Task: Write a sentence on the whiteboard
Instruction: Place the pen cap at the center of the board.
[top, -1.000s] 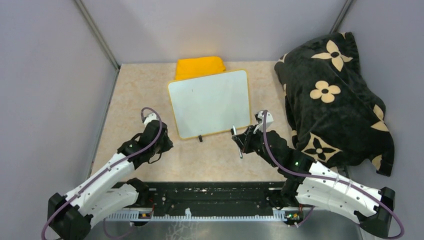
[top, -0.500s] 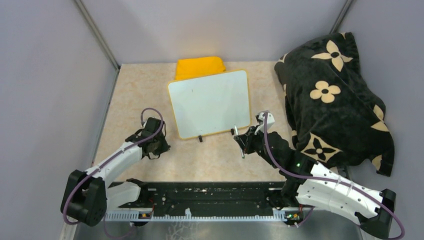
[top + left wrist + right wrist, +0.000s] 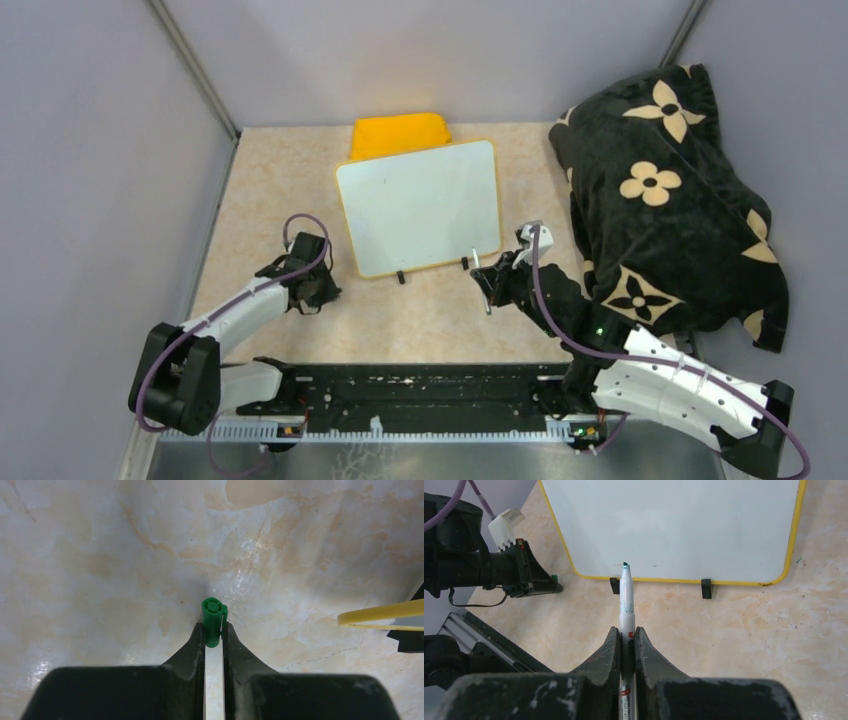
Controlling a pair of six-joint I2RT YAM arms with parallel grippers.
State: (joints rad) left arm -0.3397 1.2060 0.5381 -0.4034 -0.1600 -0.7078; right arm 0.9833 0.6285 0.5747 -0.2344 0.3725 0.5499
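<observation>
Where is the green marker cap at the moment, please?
In the left wrist view, the green marker cap is pinched in the left gripper, above the tabletop, just left of the near-left corner of the whiteboard.

My left claw's (image 3: 213,628) cap (image 3: 212,611) is green, my right claw's (image 3: 627,631) marker (image 3: 625,597) white and green-tipped, the whiteboard (image 3: 418,205) white, yellow-rimmed.

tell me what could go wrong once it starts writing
1. Nothing pins the whiteboard; the left fingers hold only the green cap, so it may slide under the marker.
2. The right fingers grip the marker far behind its tip, so pressing could tilt it.
</observation>
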